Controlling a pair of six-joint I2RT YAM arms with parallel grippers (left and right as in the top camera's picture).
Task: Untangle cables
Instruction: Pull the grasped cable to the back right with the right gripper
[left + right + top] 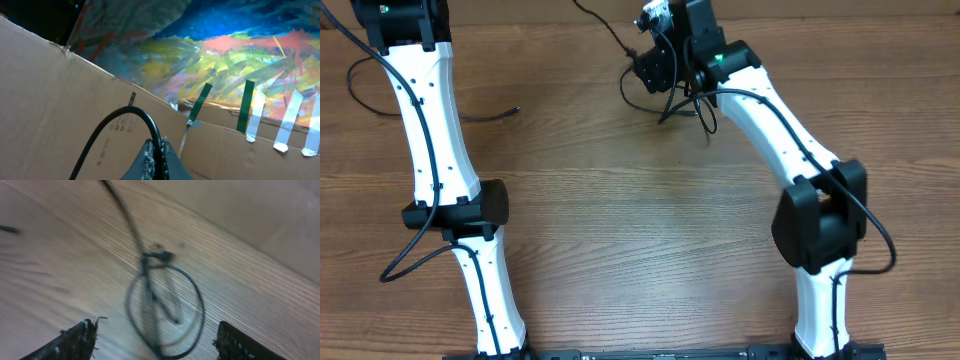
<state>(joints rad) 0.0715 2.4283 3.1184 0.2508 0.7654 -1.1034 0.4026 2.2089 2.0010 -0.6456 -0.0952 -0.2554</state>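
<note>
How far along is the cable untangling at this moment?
Done: one thin black cord with a plug end lies apart on the wooden table. In hand: the left gripper is shut, apparently pinching an arched black cord; the right gripper hangs open over a looped black cord. Left: that loop looks crossed and knotted, so untangling is unfinished.

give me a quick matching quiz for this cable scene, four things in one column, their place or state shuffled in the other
Things
1. left gripper
2. right gripper
3. looped cord
4. green tape

Place or state
a. open
b. lying on the wood table
c. shut on a black cord
d. stuck on cardboard

Pairs: 1-c, 2-a, 3-b, 4-d
</note>
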